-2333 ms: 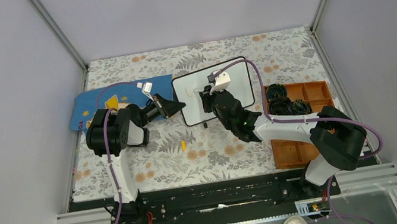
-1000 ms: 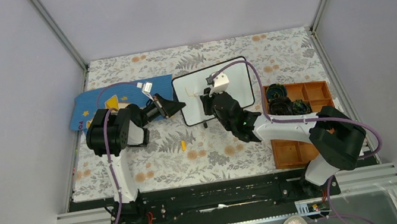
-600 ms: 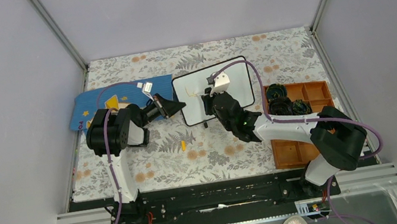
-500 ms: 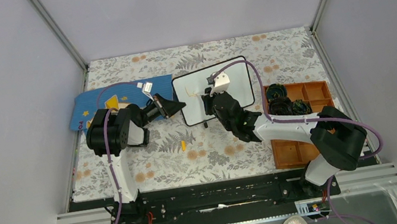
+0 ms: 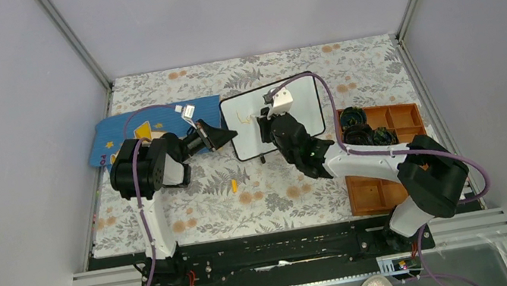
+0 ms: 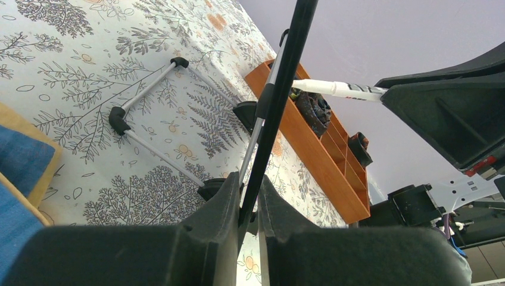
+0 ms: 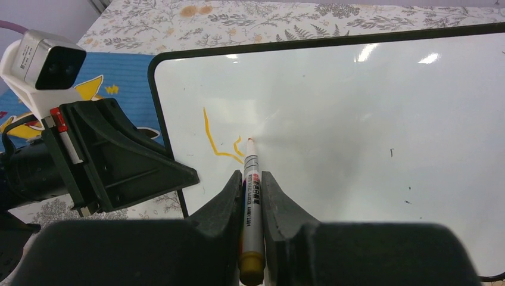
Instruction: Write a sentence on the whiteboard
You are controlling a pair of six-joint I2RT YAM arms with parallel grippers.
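The whiteboard [image 5: 304,96] stands tilted on the floral table, white with a thin black frame; it also fills the right wrist view [image 7: 369,107]. My left gripper [image 5: 231,136] is shut on the board's left edge, seen as a black bar [image 6: 280,89] between its jaws. My right gripper [image 7: 252,179] is shut on a white marker [image 7: 251,196] with an orange end; its tip touches the board. The sentence [image 7: 220,143] is only an orange "L" stroke and a small curl beside the tip.
A blue mat with a yellow plane [image 5: 118,133] lies left of the board. An orange compartment tray [image 5: 393,124] with dark round items sits at the right. An orange cap [image 5: 234,185] lies on the cloth in front. The board's wire feet [image 6: 149,113] rest on the table.
My right gripper moved slightly toward the far side of the board with the marker, and a small orange curl has appeared after the first stroke. The left arm has not moved.
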